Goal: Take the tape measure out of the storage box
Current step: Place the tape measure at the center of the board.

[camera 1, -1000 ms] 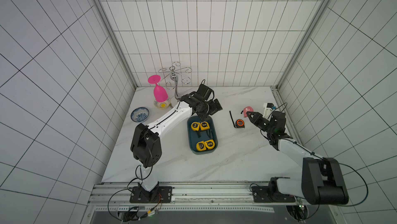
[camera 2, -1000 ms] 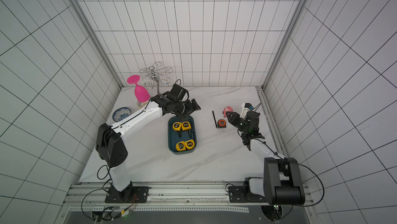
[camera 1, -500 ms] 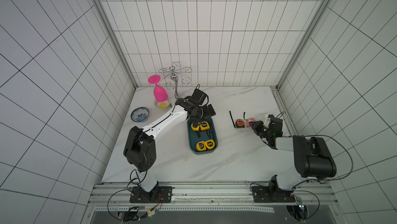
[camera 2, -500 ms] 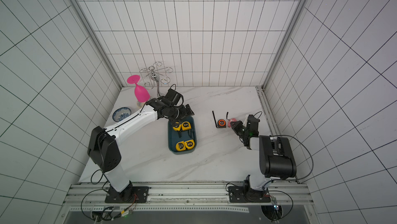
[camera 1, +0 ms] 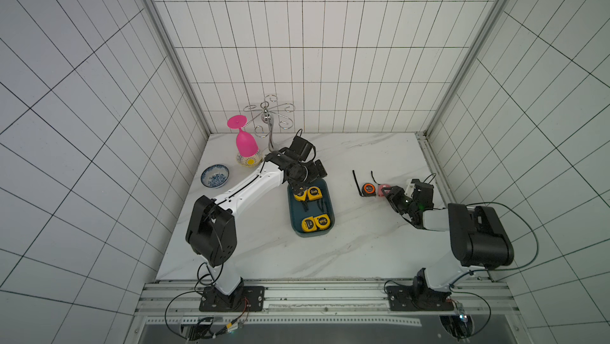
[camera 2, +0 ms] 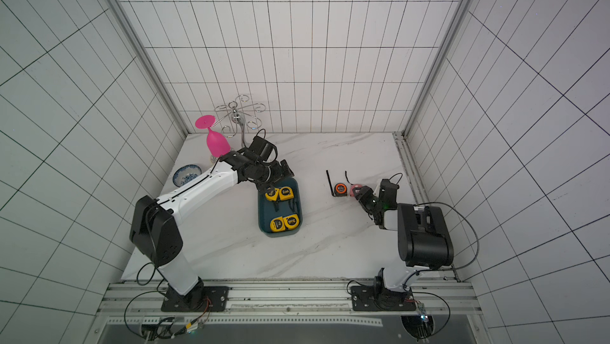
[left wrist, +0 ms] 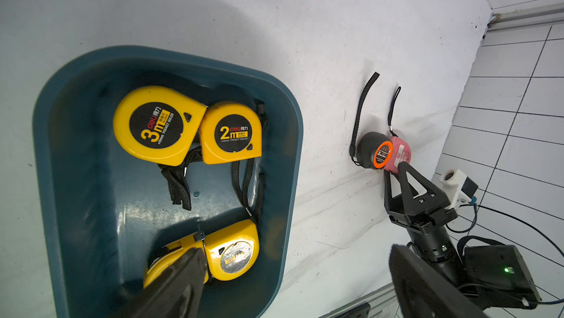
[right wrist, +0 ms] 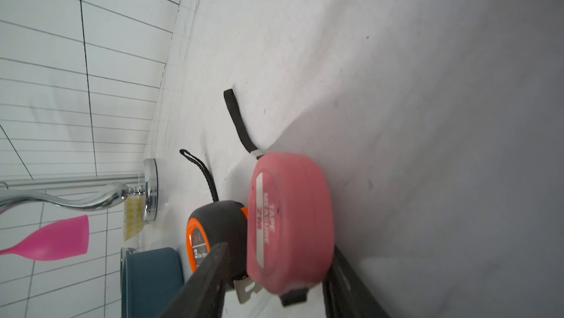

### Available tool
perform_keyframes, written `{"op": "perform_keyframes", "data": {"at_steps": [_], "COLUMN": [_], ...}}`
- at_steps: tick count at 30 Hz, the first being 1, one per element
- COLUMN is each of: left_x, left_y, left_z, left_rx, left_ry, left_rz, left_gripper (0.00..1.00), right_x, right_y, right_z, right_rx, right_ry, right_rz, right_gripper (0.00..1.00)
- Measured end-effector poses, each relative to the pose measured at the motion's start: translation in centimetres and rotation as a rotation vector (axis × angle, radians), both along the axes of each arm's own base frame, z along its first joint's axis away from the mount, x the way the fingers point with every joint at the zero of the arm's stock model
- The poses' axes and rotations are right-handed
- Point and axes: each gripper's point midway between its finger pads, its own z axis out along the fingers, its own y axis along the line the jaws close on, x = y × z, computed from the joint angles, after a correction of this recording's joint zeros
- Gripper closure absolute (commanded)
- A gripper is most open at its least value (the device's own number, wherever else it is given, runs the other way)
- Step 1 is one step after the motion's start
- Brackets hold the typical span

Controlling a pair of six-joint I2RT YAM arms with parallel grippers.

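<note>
"2m" on pink tape measure (right wrist: 290, 225)
</note>
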Motion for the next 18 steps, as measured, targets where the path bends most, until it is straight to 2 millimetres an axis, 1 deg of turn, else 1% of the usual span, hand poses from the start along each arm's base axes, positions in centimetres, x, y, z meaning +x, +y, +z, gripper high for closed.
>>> {"op": "perform_keyframes", "data": {"at_steps": [6, 11, 14, 18], "left_x": [-0.2, -0.4, -0.2, 0.5], "left_y": [0.7, 1.6, 1.9, 2.0], "left_z": [-0.5, -1.2, -2.0, -3.6], "left_rx": [0.047, 0.114, 0.156, 0.222], "left_ry": [-0.002, 0.005, 0.008, 0.026], "left_rz": [-0.015, -0.036, -0.052, -0.089], "left_gripper": [0.02, 0.02, 0.03, 0.04], "right_x": [-1.3, -2.7, -3.4, -4.0], "right_y": [-0.6, -1.1, -1.2, -1.2], "right_z": [1.5, 1.9, 2.1, 2.4], "right_rx": [-0.062, -0.110, -0.123, -0.132], "right_ry": [0.010, 0.042, 0.057, 0.068], "right_rz": [-0.004, -0.002, 0.000, 0.005], "right_gripper": [0.31, 0.27, 0.26, 0.25]}}
